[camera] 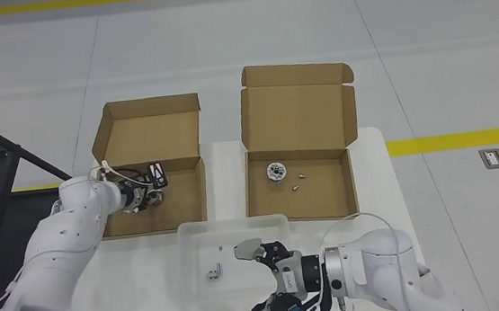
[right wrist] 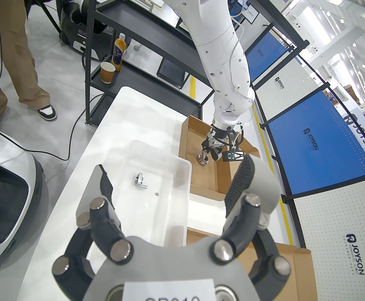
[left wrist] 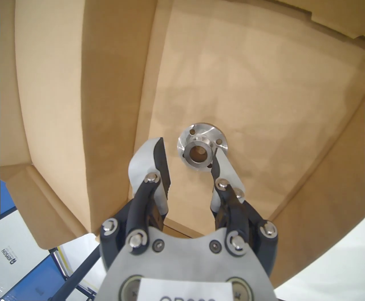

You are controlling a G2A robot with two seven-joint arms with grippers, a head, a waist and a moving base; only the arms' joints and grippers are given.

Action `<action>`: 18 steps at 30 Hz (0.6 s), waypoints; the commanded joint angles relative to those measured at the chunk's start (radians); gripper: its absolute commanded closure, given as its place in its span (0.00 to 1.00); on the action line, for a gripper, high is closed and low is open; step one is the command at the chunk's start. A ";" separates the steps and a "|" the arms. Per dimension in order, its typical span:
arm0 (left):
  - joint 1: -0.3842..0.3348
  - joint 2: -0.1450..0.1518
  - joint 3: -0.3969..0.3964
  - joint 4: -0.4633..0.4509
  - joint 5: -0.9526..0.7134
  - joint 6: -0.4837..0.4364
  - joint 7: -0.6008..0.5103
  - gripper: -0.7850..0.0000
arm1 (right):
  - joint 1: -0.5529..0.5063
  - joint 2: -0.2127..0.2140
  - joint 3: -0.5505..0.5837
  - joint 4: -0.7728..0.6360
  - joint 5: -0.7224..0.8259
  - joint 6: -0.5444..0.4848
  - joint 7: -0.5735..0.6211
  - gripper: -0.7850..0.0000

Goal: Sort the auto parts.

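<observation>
- Flanged hub (left wrist: 203,148) stands on the floor of the left cardboard box (camera: 186,202), walled in, between the spread fingers of the left gripper (left wrist: 188,151).
- Right gripper (right wrist: 175,165) hangs wide open over the clear tray (camera: 194,237), which holds a bracket (camera: 213,271).
- Right cardboard box (camera: 326,200) on the desk (camera: 373,171) holds a round part (camera: 275,171).
</observation>
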 commanded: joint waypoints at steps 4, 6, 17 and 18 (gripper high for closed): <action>0.004 0.028 -0.016 -0.039 0.036 -0.045 0.078 0.53 | 0.000 0.000 0.000 0.000 0.000 0.000 0.000 0.00; 0.012 0.044 -0.027 -0.065 0.043 -0.075 0.117 0.53 | 0.000 0.000 0.000 0.000 0.000 0.000 0.000 0.00; 0.123 0.193 -0.140 -0.377 0.126 -0.242 0.358 0.56 | 0.000 0.000 0.000 0.000 0.000 0.000 0.000 0.00; 0.145 0.211 -0.150 -0.422 0.129 -0.242 0.392 0.56 | 0.000 0.000 0.000 0.000 0.000 0.000 0.000 0.00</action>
